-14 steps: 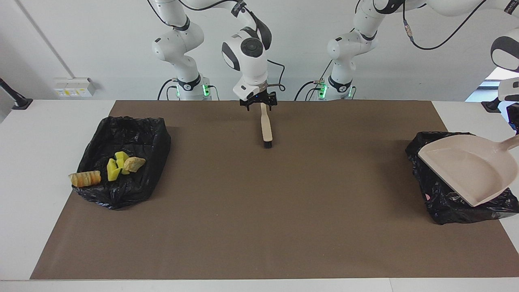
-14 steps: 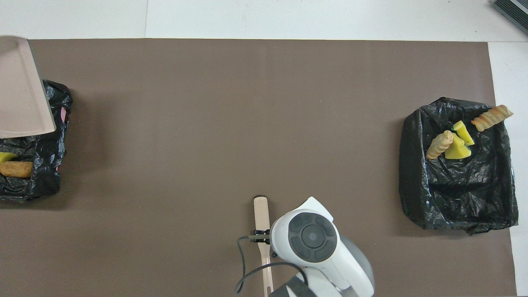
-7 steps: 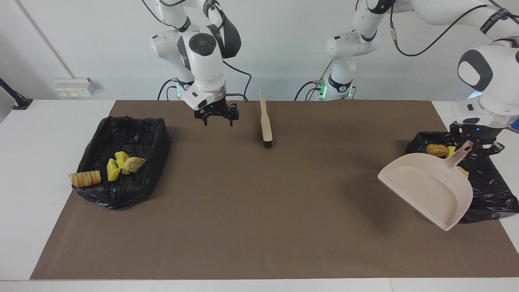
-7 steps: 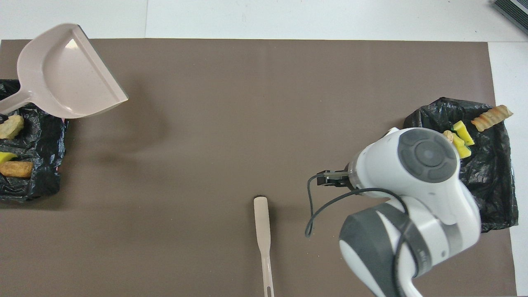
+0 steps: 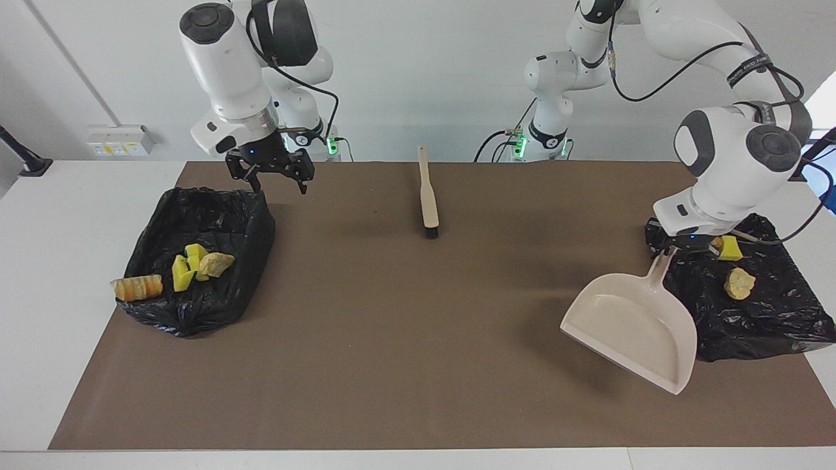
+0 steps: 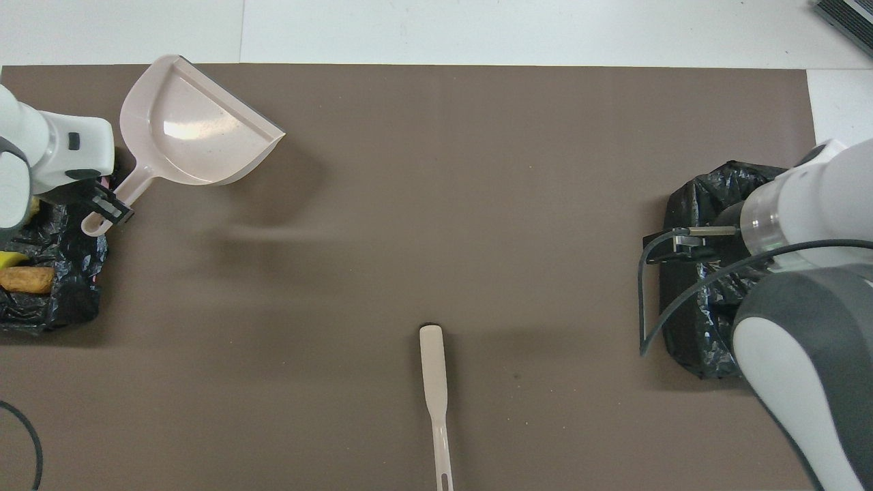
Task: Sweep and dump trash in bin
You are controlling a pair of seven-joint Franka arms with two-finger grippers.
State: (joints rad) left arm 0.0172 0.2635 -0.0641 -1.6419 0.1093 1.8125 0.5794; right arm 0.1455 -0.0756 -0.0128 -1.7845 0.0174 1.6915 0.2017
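Since a second ago my left gripper (image 5: 667, 245) has swung the dustpan (image 5: 630, 329) off its bin (image 5: 751, 313), still clenched on the handle. All trash (image 5: 173, 271) I see sits in the two lined bins (image 5: 215, 222); the mat (image 5: 418, 313) looks swept. Brush (image 5: 428, 196) lies released near the robots; my right gripper (image 5: 271, 171) hangs open over the other bin's rim. Only parking the dustpan seems left
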